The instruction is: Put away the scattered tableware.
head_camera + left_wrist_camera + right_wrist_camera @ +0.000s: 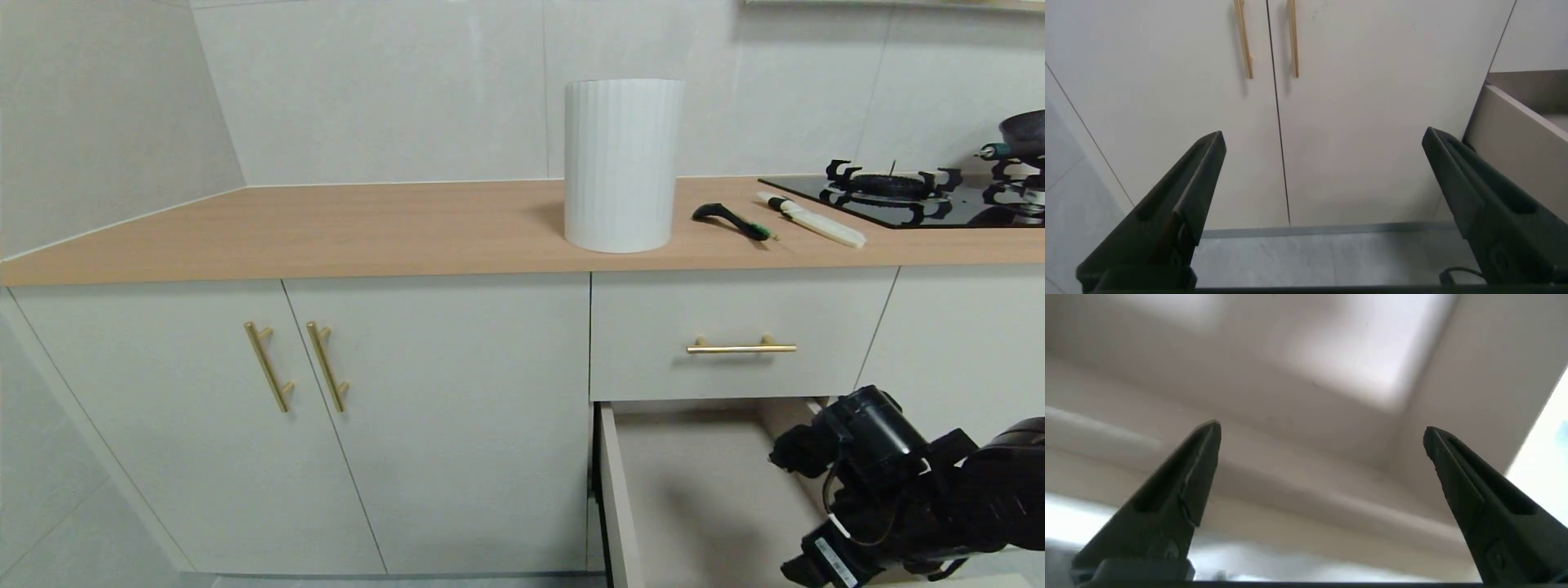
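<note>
Biggest thing first: the counter [326,229] is where your work sits, and the drawer [618,490] below it stands pulled open, so you've got somewhere to drop stuff. The tall white canister [623,163] is near the counter's front edge, just left of the two small items, so don't swing into it.

The tableware is between the canister and the stove [890,192]: a pale knife [810,219] lying at an angle, and beside it a dark tool [731,219] with a green end, maybe a peeler, hard to tell from this far.

Your right gripper [1323,437] is down over the drawer with its jaws spread wide and nothing in them. The left gripper [1323,147] is low in front of the cabinet doors [1372,106], also spread and empty.

I'd lift the right arm straight up first so it clears the upper drawer's handle [741,348], then come down on the knife from above, jaws across its narrow width, mid-length so it doesn't tip.
</note>
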Motion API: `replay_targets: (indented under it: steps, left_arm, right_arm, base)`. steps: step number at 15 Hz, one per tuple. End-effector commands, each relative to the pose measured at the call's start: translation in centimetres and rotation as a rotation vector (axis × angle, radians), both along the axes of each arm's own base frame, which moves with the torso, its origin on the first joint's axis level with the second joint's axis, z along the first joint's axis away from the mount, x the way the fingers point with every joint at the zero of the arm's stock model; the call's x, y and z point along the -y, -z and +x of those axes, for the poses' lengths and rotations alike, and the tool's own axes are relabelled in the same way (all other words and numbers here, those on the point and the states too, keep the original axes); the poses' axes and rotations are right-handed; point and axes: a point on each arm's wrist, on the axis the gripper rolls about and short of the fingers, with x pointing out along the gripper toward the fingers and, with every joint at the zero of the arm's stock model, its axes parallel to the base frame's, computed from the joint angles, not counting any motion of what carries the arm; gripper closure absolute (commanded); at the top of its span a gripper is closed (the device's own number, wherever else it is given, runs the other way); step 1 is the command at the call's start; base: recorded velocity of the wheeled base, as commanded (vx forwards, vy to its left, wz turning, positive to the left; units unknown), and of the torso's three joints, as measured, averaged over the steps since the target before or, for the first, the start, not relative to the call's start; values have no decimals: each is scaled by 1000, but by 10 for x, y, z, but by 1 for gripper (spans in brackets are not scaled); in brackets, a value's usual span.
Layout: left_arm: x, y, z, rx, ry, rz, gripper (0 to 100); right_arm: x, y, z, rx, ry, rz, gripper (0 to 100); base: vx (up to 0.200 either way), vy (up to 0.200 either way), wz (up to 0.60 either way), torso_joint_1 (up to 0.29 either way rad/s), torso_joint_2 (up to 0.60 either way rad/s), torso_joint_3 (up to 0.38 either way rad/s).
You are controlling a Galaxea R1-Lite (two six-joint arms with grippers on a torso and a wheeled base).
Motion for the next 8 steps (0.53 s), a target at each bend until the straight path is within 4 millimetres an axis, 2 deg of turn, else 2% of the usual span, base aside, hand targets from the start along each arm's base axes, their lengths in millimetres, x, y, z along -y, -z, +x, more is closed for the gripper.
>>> replay_targets:
  steps: [1,4,8]
  left_arm:
    - [0,0,0,0,0,0,0]
    - [0,0,0,0,0,0,0]
    - [0,0,0,0,0,0,0]
  right_arm:
    - [-3,-15,-18,-17,-59,-17,0]
    - [-3,-21,-31,-59,-105,-44,0]
    - [-4,-17,-40,-135,-152,-85,0]
  base:
    - [0,0,0,0,0,0]
    - [0,0,0,0,0,0]
    - [0,0,0,0,0,0]
